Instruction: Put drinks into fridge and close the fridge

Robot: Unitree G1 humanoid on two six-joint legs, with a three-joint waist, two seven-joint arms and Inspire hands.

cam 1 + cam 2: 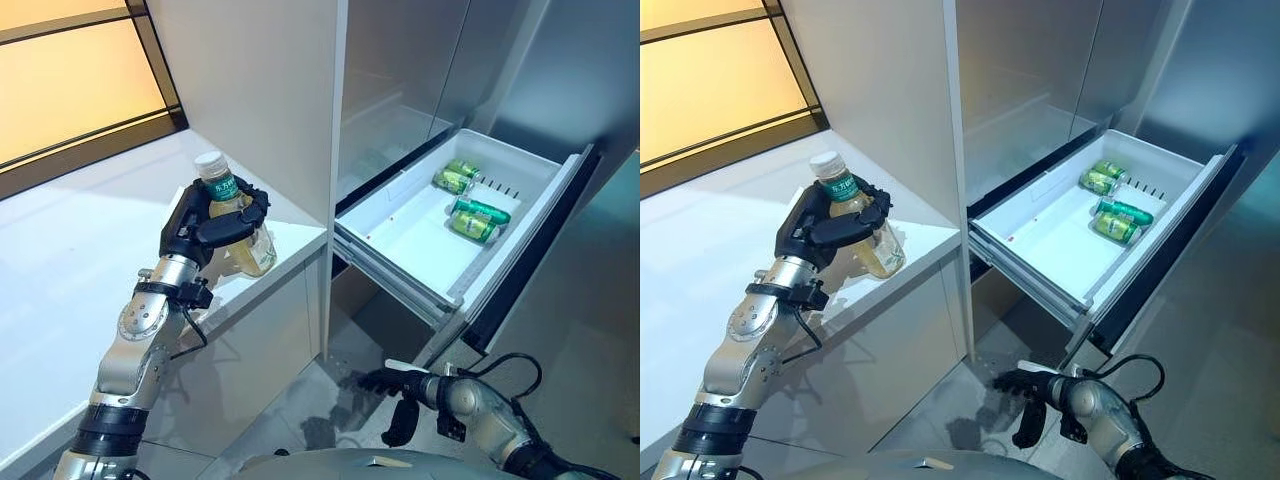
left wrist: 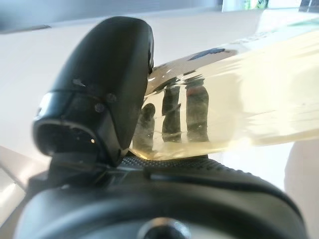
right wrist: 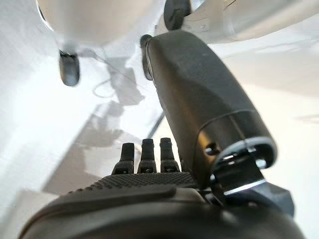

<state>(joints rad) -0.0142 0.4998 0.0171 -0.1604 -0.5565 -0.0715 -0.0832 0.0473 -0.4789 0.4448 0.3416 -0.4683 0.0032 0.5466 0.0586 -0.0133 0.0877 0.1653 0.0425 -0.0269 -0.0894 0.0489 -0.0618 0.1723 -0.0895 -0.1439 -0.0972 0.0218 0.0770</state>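
Observation:
A clear bottle (image 1: 256, 248) of pale yellow drink, with a white cap and a green label, is at the right end of the white counter (image 1: 60, 250). My left hand (image 1: 215, 225) is shut on it, fingers and thumb curled round its upper body. In the left wrist view the bottle (image 2: 239, 109) lies across my palm with the thumb (image 2: 104, 84) over it. The white fridge drawer (image 1: 400, 270) stands pulled out to the right, with green cans (image 1: 470, 200) at its far end. My right hand (image 1: 385, 382) hangs open and empty low beneath the drawer.
A white cabinet wall (image 1: 270, 90) rises between the counter and the open fridge. The drawer's dark front panel (image 1: 530, 270) juts out at the right. A smooth, shiny fridge front shows above the drawer. Grey floor lies below.

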